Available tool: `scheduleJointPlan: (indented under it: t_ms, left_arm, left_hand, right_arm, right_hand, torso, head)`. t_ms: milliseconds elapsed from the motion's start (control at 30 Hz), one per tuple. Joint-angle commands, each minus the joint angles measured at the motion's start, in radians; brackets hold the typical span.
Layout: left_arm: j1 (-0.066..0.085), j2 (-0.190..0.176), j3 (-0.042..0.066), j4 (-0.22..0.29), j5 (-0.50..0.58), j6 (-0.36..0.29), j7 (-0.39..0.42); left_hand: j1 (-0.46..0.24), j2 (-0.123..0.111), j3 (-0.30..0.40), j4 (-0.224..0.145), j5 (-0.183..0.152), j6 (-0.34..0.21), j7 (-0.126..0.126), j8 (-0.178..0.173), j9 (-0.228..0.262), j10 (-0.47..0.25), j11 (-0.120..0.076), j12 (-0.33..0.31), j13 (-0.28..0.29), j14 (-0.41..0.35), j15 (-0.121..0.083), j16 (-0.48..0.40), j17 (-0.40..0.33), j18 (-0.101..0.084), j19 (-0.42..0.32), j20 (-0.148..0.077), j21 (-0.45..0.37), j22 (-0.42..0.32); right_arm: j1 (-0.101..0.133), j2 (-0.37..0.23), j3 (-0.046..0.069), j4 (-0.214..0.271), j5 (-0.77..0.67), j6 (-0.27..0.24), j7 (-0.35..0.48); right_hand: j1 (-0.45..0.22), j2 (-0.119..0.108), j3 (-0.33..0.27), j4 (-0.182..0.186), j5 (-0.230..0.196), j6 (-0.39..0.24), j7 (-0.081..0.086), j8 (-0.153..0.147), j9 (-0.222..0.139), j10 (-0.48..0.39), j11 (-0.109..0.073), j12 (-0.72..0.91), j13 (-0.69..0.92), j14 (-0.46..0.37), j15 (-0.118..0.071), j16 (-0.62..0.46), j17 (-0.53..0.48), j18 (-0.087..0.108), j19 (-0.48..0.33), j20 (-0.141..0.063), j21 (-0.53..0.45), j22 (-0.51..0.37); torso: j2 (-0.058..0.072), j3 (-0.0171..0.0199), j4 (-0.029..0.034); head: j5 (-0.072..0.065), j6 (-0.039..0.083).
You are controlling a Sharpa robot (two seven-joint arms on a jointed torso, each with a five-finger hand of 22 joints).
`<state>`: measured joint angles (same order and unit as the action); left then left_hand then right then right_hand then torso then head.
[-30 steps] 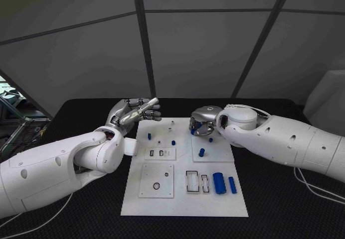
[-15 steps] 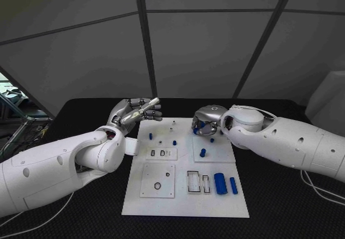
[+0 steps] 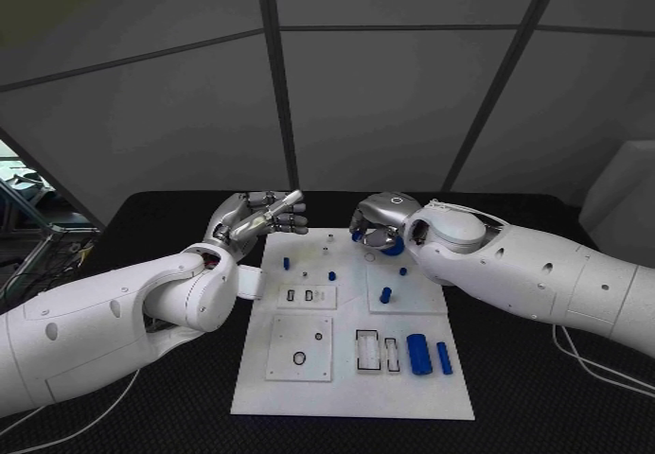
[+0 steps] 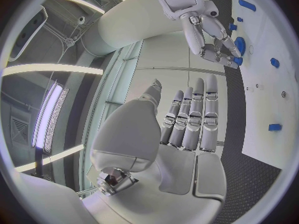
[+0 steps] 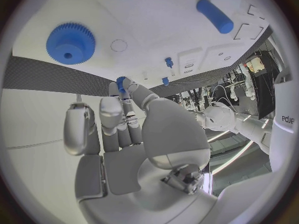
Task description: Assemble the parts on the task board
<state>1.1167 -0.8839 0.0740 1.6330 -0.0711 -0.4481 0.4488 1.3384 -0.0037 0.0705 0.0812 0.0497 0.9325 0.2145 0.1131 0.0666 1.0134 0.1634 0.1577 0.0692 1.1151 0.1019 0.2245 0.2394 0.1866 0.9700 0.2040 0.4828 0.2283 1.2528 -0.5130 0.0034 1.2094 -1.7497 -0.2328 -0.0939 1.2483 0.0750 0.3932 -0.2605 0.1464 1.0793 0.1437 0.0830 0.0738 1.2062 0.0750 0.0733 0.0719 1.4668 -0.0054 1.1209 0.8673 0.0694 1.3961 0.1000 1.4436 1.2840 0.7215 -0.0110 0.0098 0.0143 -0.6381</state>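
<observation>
The white task board (image 3: 300,378) lies in the middle of the black table. My right hand (image 3: 374,225) hovers over the board's far edge and pinches a small blue part (image 5: 121,80) between thumb and fingertip. A blue gear (image 5: 70,43) lies flat on the board just by that hand, also the gear (image 4: 239,46). My left hand (image 3: 259,216) is raised off the board's far left corner, fingers straight and together, holding nothing. Small blue pegs (image 3: 286,262) (image 3: 332,275) (image 3: 385,294) stand in the board.
A thick blue cylinder (image 3: 417,353) and a thinner one (image 3: 444,357) lie at the board's near right, beside two rectangular slots (image 3: 366,347). A ring recess (image 3: 296,358) sits near left. Black table (image 3: 546,378) surrounds the board.
My right hand has drawn back toward the board's far edge and a little to the left, still with the small blue part. The left hand has stayed in place.
</observation>
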Motion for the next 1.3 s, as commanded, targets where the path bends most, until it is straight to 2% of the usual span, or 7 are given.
scheduleJointPlan:
  t_ms: [33, 267, 467, 600, 933, 1233, 1300]
  left_arm:
    - [0.001, 0.004, 0.001, -0.001, -0.006, 0.012, 0.003]
    - [0.002, 0.009, 0.001, -0.004, -0.006, 0.013, 0.002]
    - [0.002, 0.015, 0.001, -0.006, -0.006, 0.015, 0.002]
    - [0.002, 0.015, 0.001, -0.005, -0.006, 0.015, 0.002]
    - [0.003, 0.017, 0.001, -0.007, -0.006, 0.014, 0.003]
    - [0.005, 0.018, 0.001, -0.005, -0.006, 0.014, 0.003]
    - [0.005, 0.017, 0.001, -0.004, -0.006, 0.014, 0.003]
  left_hand:
    - [-0.012, -0.002, -0.002, -0.005, 0.004, 0.001, 0.006, -0.004, -0.002, -0.009, 0.001, -0.007, -0.001, 0.006, 0.003, -0.004, 0.001, -0.006, 0.009, 0.0, 0.006, 0.001]
    - [-0.013, -0.002, -0.003, -0.005, 0.004, 0.001, 0.006, -0.004, -0.002, -0.009, 0.001, -0.007, -0.001, 0.005, 0.004, -0.005, 0.001, -0.006, 0.008, 0.001, 0.006, 0.001]
    - [-0.013, -0.002, -0.003, -0.005, 0.004, 0.001, 0.006, -0.005, -0.002, -0.009, 0.001, -0.007, -0.001, 0.005, 0.004, -0.005, 0.001, -0.006, 0.008, 0.001, 0.006, 0.001]
    - [-0.013, -0.002, -0.003, -0.005, 0.004, 0.001, 0.006, -0.005, -0.002, -0.009, 0.001, -0.007, -0.001, 0.005, 0.004, -0.005, 0.001, -0.006, 0.008, 0.001, 0.006, 0.001]
    - [-0.013, -0.002, -0.003, -0.005, 0.004, 0.001, 0.006, -0.005, -0.002, -0.01, 0.001, -0.008, -0.001, 0.004, 0.004, -0.006, 0.002, -0.006, 0.007, 0.001, 0.006, 0.001]
    - [-0.013, -0.002, -0.003, -0.006, 0.004, 0.001, 0.006, -0.006, -0.002, -0.01, 0.002, -0.008, -0.001, 0.004, 0.004, -0.007, 0.002, -0.006, 0.007, 0.001, 0.006, 0.001]
    - [-0.013, -0.002, -0.003, -0.006, 0.004, 0.001, 0.006, -0.006, -0.002, -0.01, 0.002, -0.008, -0.001, 0.004, 0.004, -0.007, 0.002, -0.006, 0.007, 0.001, 0.006, 0.001]
  right_arm:
    - [0.003, 0.026, 0.001, -0.029, 0.004, -0.065, 0.002]
    - [0.003, 0.078, 0.001, -0.081, 0.018, -0.064, 0.022]
    - [0.003, 0.123, 0.001, -0.133, 0.022, -0.052, 0.034]
    - [0.003, 0.145, 0.001, -0.16, 0.023, -0.045, 0.036]
    - [0.002, 0.173, 0.001, -0.187, 0.023, -0.018, 0.045]
    - [0.002, 0.197, 0.0, -0.221, 0.024, 0.005, 0.049]
    - [0.002, 0.204, 0.0, -0.23, 0.023, 0.007, 0.051]
  right_hand:
    - [-0.005, -0.007, 0.007, 0.001, -0.004, 0.004, -0.001, -0.004, 0.0, 0.005, 0.002, -0.007, -0.001, 0.008, -0.002, 0.005, 0.003, -0.011, 0.005, 0.001, 0.006, 0.003]
    - [-0.011, -0.011, 0.01, 0.007, -0.01, 0.004, 0.0, -0.007, 0.0, 0.004, 0.003, -0.008, -0.002, 0.009, -0.001, 0.01, 0.007, -0.011, 0.006, 0.002, 0.008, 0.006]
    - [-0.013, -0.013, 0.011, 0.009, -0.012, 0.004, 0.0, -0.008, -0.001, 0.003, 0.003, -0.008, -0.002, 0.009, -0.001, 0.011, 0.007, -0.011, 0.006, 0.002, 0.008, 0.006]
    - [-0.016, -0.016, 0.013, 0.012, -0.013, 0.002, 0.001, -0.01, -0.001, 0.0, 0.004, -0.009, -0.002, 0.008, 0.0, 0.013, 0.008, -0.011, 0.006, 0.003, 0.009, 0.007]
    - [-0.017, -0.017, 0.014, 0.014, -0.015, 0.001, 0.002, -0.01, -0.001, -0.001, 0.004, -0.009, -0.003, 0.008, 0.0, 0.014, 0.009, -0.012, 0.007, 0.003, 0.01, 0.009]
    - [-0.019, -0.018, 0.017, 0.018, -0.017, -0.001, 0.003, -0.013, -0.002, -0.004, 0.005, -0.01, -0.003, 0.008, 0.001, 0.016, 0.009, -0.011, 0.006, 0.004, 0.01, 0.008]
    - [-0.019, -0.018, 0.017, 0.018, -0.017, -0.001, 0.003, -0.013, -0.002, -0.004, 0.005, -0.01, -0.003, 0.008, 0.001, 0.016, 0.009, -0.011, 0.006, 0.004, 0.01, 0.008]
  torso:
    - [0.002, 0.0001, 0.0006]
    - [0.003, -0.0002, 0.0014]
    - [0.003, 0.0012, 0.0002]
    - [0.003, 0.0003, -0.0002]
    - [0.002, 0.0005, -0.0012]
    - [0.004, 0.0007, 0.0015]
    - [0.004, 0.0004, -0.0005]
  head:
    - [0.002, 0.003]
    - [0.003, 0.003]
    - [0.008, 0.003]
    - [0.011, 0.0]
    - [0.012, -0.004]
    - [0.014, -0.005]
    - [0.017, -0.005]
